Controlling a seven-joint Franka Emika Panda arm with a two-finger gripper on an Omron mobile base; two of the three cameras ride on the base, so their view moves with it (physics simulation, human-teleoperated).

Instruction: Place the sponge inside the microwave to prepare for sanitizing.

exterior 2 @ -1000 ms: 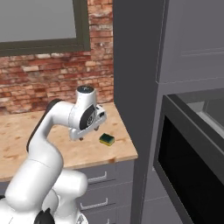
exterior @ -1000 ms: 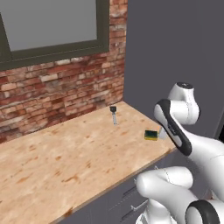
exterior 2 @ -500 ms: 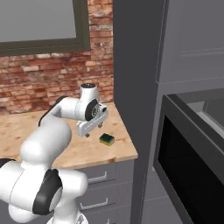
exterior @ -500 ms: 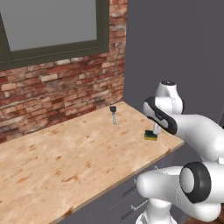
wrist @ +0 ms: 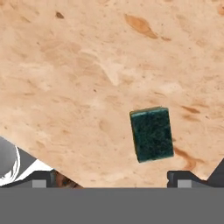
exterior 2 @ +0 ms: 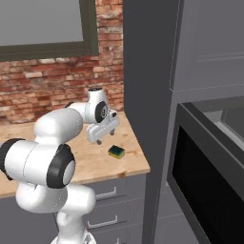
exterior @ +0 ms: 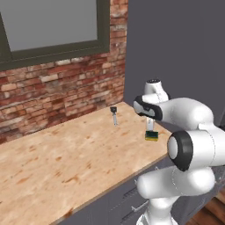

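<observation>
Hand view: sponge (wrist: 152, 134), green face up, flat on the wooden counter (wrist: 87, 78), lying toward the right-hand fingertip (wrist: 183, 178) rather than centred. Hand: fingers spread wide, empty.

Right base view: hand (exterior 2: 101, 138) poised above the counter, up and to the left of the sponge (exterior 2: 116, 152), not touching; sponge near the counter's right end. Microwave (exterior 2: 205, 176) off to the right, door open.

Status: approach stage. Not yet done: centring, descent, grasp, lift, carry to the microwave, release inside.

Left base view: small dark-handled utensil (exterior: 114, 114) standing near the brick wall, well apart from the sponge (exterior: 152, 136).
</observation>
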